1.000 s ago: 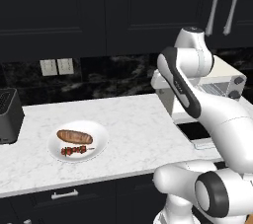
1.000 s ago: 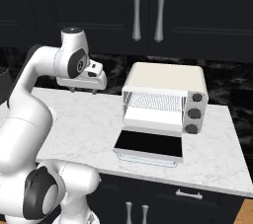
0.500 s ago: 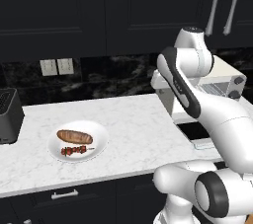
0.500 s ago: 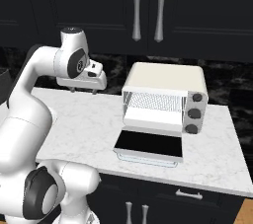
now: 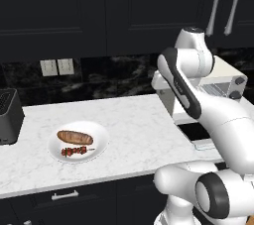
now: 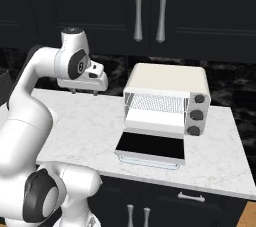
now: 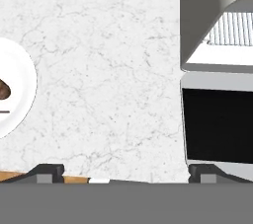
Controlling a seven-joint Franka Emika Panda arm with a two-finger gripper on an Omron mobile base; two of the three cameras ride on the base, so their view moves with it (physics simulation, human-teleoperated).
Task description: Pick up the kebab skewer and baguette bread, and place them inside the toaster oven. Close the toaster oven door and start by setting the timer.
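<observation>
**Nothing loaded yet, hand hovering wide open**

Marble counter and black cabinets surround me, and by my reckoning the job has hardly begun. The kebab skewer (image 5: 75, 151) and the baguette bread (image 5: 75, 137) both lie on a white plate (image 5: 100, 140), the bread just behind the stick, well off to one side of my hand and lower than it. On my other side stands the toaster oven (image 6: 166, 79), with the toaster oven door (image 6: 151, 146) already dropped flat onto the counter and the wire rack bare inside. So both foods still have to be carried over, then the door shut and the timer knob turned.

My gripper (image 6: 83, 91) hangs above the counter between plate and oven, fingers spread to their widest and holding nothing. My wrist points straight down at bare marble, elbow raised high, forearm reaching forward over the counter (image 7: 108, 70).
</observation>
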